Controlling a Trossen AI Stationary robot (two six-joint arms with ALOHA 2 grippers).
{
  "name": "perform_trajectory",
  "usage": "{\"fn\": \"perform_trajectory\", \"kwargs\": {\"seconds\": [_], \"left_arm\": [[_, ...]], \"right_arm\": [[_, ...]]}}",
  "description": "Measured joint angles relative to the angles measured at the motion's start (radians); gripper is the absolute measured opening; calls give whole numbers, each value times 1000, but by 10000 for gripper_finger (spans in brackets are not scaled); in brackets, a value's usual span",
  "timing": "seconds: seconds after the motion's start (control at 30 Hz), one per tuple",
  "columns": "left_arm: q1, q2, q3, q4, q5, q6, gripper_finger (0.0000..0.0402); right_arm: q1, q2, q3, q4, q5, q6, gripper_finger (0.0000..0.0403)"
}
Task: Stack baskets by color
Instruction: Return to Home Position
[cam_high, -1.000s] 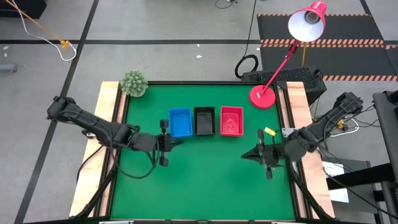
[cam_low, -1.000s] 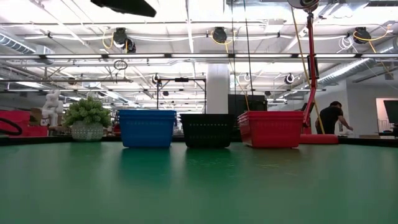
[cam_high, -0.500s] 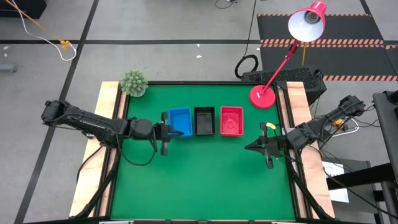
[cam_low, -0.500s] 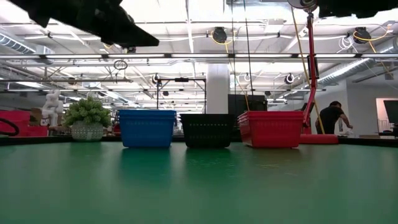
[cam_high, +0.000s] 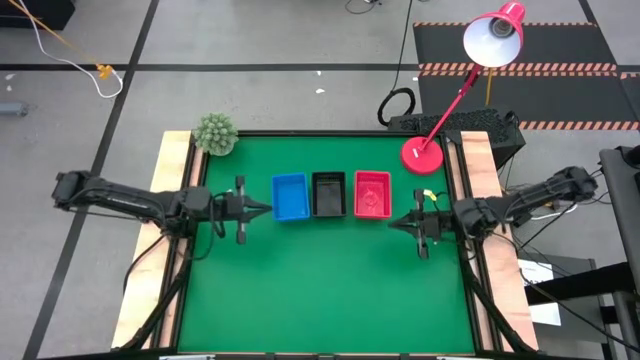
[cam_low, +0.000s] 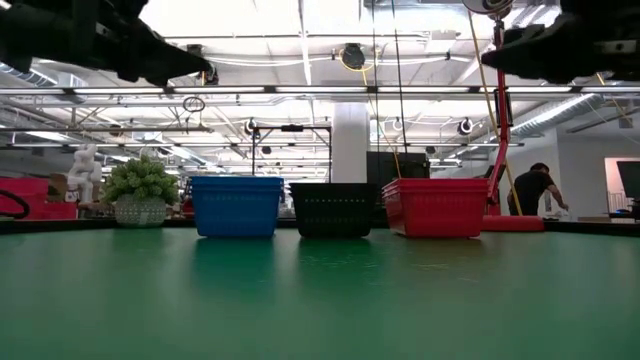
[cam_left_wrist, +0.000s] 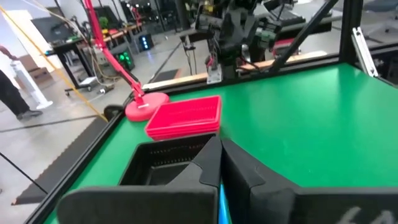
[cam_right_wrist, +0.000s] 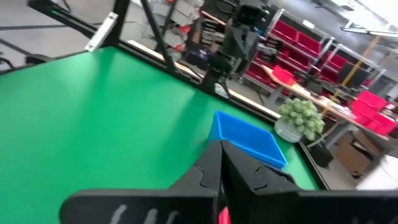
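Since blue baskets (cam_high: 290, 196), black baskets (cam_high: 328, 194) and red baskets (cam_high: 372, 194) stood stacked, left hand (cam_high: 262, 208) and right hand (cam_high: 396, 223) hung clear, clenched, empty

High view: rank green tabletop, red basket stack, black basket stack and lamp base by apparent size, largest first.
green tabletop
red basket stack and black basket stack, which look alike
lamp base

The green tabletop (cam_high: 330, 290) carried three baskets side by side in a row across its far half: blue (cam_high: 290, 196), black (cam_high: 328, 194), then red (cam_high: 372, 194). A round red lamp base (cam_high: 421, 156) stood at its far right corner and a small potted plant (cam_high: 215, 133) at the far left.
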Motion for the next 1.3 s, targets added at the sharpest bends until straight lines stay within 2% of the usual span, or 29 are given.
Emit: {"fn": "perform_trajectory", "kwargs": {"seconds": [0.37, 0.5, 0.63, 0.83, 1.0, 1.3], "left_arm": [[0, -124, -88, -10, 0, 4, 15], [0, -127, -98, -8, -1, 2, 3], [0, -128, -111, 12, -1, -8, 10], [0, -128, -178, 75, -1, -22, 4], [0, -130, -237, 159, -1, -28, 8], [0, -130, -273, 156, -1, -54, 13]], "right_arm": [[-118, -32, -88, 51, -103, 5, 0], [-145, -42, -121, 75, -105, 5, 0], [-169, -53, -161, 110, -106, -5, 0], [-208, -69, -196, 166, -112, -23, 0], [-244, -88, -197, 167, -155, -43, 0], [-288, -176, -199, 166, -241, -55, 0]]}}
